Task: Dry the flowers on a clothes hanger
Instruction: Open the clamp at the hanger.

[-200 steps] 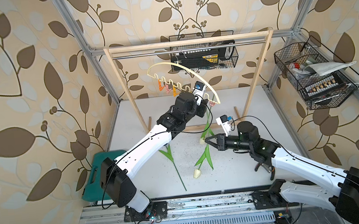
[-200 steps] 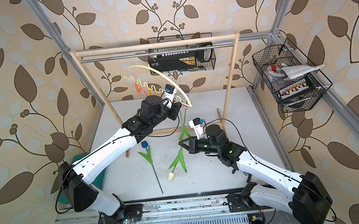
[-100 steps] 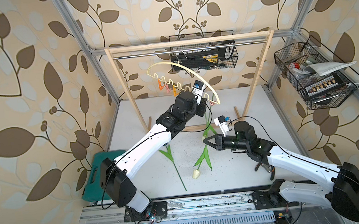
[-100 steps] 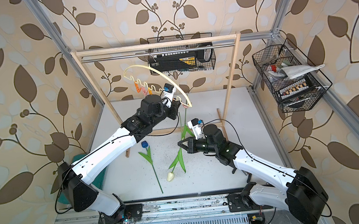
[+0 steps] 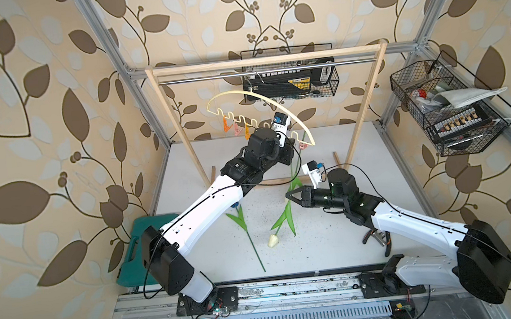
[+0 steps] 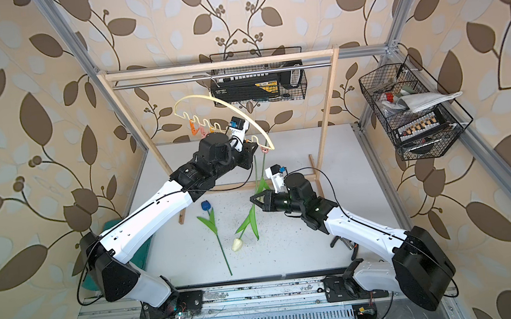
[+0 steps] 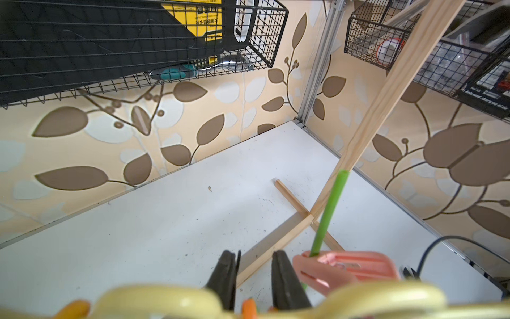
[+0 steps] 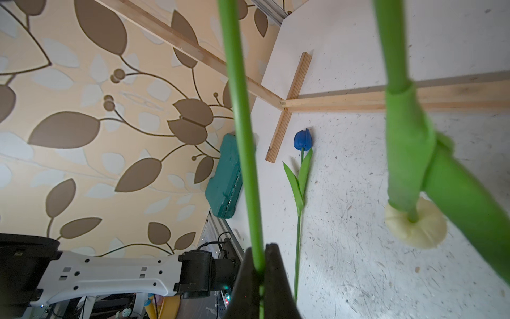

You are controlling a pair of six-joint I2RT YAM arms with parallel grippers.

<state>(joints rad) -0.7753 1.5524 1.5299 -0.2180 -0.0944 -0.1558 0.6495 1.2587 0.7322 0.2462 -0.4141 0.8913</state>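
We see the cream arc-shaped plastic hanger [image 5: 229, 92] with a wavy lower bar, hooked on the metal rod [image 5: 207, 78] of the tall wooden rack above the white bench [image 5: 321, 240]. The left arm's black fingers [image 7: 285, 279] sit right at that wavy bar with a narrow gap between them. An orange bit [image 7: 249, 306] shows low in the gap, and we cannot tell whether they pinch anything.

The right arm's black fingers [image 8: 276, 281] are closed on a thin green stem [image 8: 242, 138]. In both top views a stem runs up from them toward the left arm's fingers, and another hangs from the pink plastic clip [image 5: 302, 144] at the hanger's end. A cream-white tulip head [image 5: 273, 240] points downward, low over the bench. The blue tulip [image 6: 206, 206] lies flat on the bench, apart from both arms.
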